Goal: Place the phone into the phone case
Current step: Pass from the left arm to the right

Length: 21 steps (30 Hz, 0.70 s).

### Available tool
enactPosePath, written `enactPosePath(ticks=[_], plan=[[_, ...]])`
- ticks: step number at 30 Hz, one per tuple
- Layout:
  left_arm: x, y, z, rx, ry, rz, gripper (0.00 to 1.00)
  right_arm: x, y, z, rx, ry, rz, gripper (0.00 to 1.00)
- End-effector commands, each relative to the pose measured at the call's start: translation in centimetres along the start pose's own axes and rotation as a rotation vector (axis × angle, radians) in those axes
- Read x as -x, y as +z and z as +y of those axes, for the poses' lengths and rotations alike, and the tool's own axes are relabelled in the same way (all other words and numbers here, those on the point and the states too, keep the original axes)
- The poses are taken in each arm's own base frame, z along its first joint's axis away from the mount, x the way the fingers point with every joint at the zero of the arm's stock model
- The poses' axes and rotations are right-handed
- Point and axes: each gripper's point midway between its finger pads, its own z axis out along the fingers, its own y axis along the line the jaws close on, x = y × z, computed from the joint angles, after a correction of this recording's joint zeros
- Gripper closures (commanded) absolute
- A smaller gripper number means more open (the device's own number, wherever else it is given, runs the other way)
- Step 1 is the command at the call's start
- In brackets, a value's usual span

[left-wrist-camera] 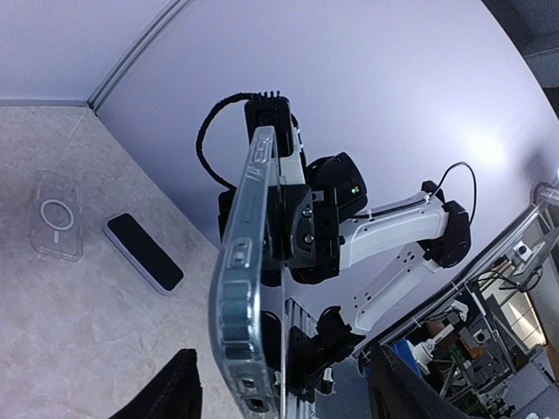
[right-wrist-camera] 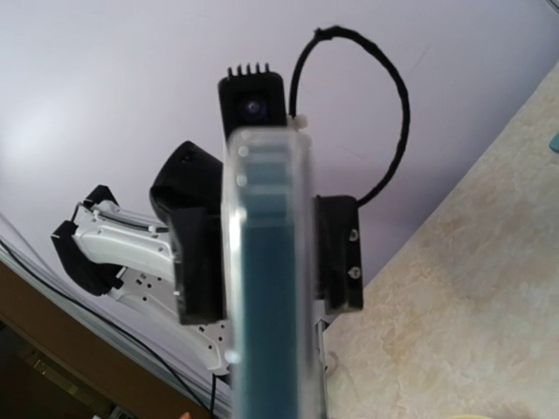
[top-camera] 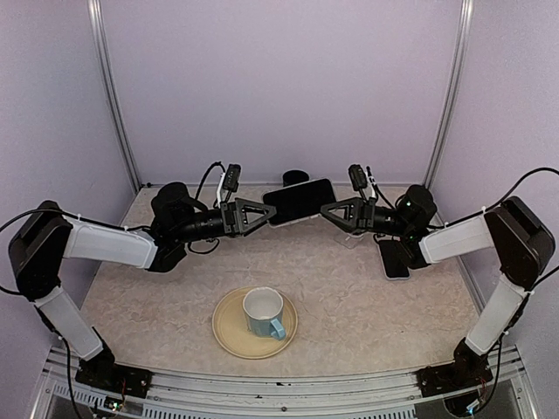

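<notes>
The phone (top-camera: 300,201), dark screen up, is held in the air at the back centre, with a clear case's bumper round its edge (left-wrist-camera: 240,288). My right gripper (top-camera: 323,209) is shut on its right end. Its pads (left-wrist-camera: 303,234) show beside the far end in the left wrist view. My left gripper (top-camera: 265,212) is open round the left end. Its fingers (left-wrist-camera: 175,388) stand well apart on either side of the edge, not touching. In the right wrist view the phone's near end (right-wrist-camera: 266,288) fills the middle and hides my own fingers.
A second phone (top-camera: 395,258) lies on the table under the right arm, and also shows in the left wrist view (left-wrist-camera: 144,251), with a loose clear case (left-wrist-camera: 58,218) beside it. A cup (top-camera: 264,312) stands on a plate (top-camera: 229,336) at the front. A black round thing (top-camera: 295,177) sits at the back wall.
</notes>
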Motion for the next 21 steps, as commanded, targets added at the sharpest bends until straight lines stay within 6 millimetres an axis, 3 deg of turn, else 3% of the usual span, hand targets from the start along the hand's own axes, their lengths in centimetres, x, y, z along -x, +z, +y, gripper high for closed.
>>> enactPosePath(ticks=[1,12,21], plan=[[0.5,-0.8,-1.1,-0.017,0.058,0.000,0.32,0.9,0.2,2.4,0.036,-0.077,-0.015,1.00],[1.3,-1.8,-0.9,0.009,0.105,0.048,0.24,-0.3,0.7,2.8,0.010,-0.101,0.135,1.00],[0.8,-1.0,-0.3,0.029,0.129,0.143,0.24,-1.0,0.5,3.8,0.016,-0.135,0.210,1.00]])
